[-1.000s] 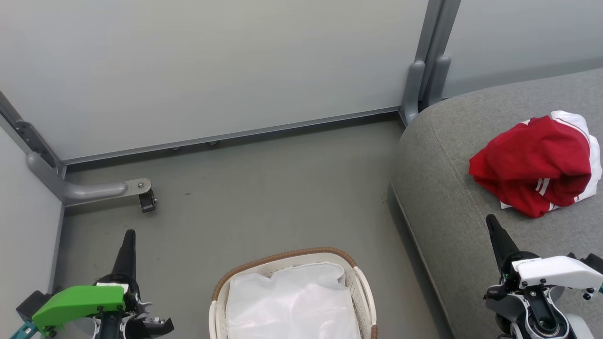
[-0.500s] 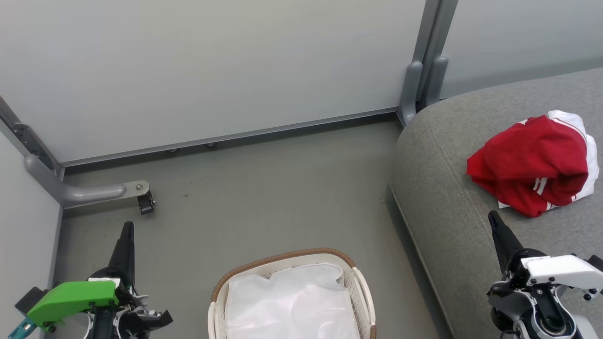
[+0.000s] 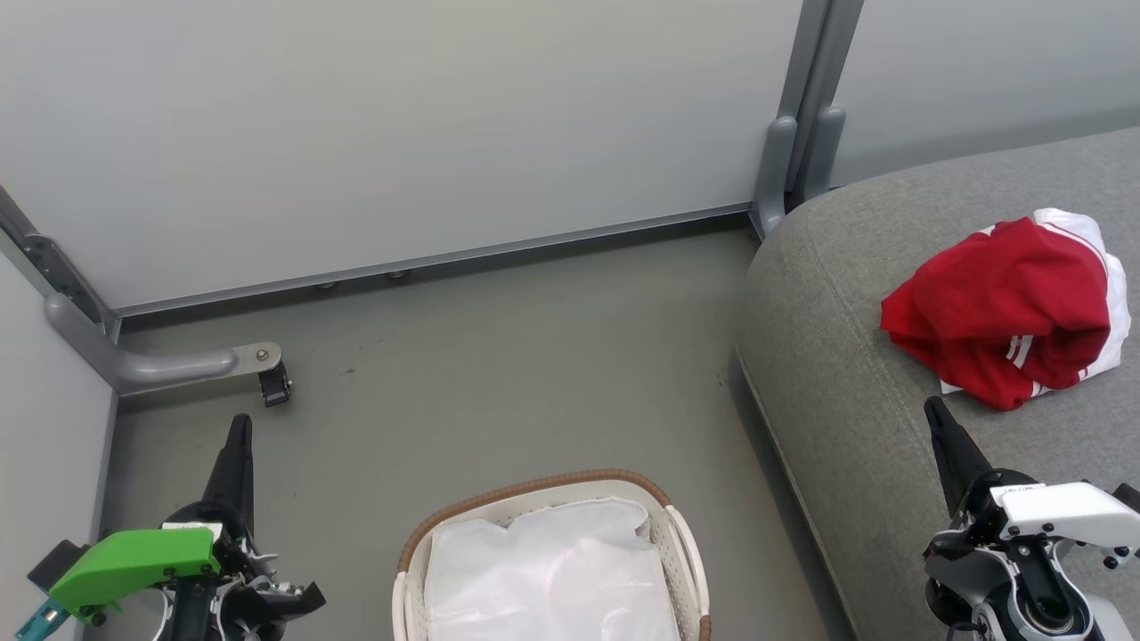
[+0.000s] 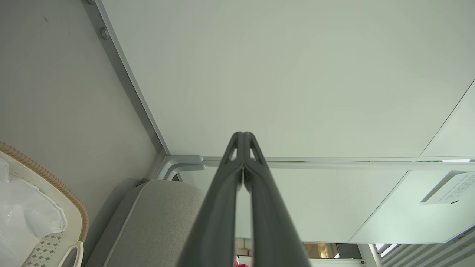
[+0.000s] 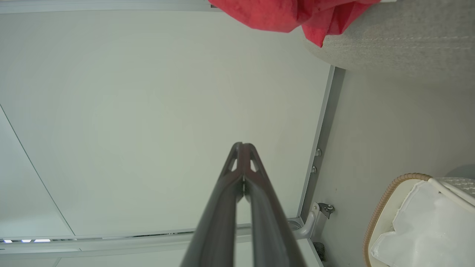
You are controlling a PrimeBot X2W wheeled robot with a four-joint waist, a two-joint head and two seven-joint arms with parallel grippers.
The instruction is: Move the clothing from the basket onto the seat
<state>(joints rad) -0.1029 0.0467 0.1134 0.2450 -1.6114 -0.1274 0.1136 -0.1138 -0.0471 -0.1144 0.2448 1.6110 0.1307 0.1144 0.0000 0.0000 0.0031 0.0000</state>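
My left gripper (image 3: 239, 425) and right gripper (image 3: 933, 409) are closed and empty. The crumpled red-and-white fabric clothing (image 3: 1002, 307), at right, looks light and limp; I'd pinch a raised fold.

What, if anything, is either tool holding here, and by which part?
Nothing. The left tool and the right tool are both shut and empty; the clothing lies apart on the seat.

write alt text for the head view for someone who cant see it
Crumpled red and white clothing lies on the grey seat at right; the basket on the floor at bottom centre shows just its white liner. The left gripper, lower left, and right gripper, lower right, are shut and empty.
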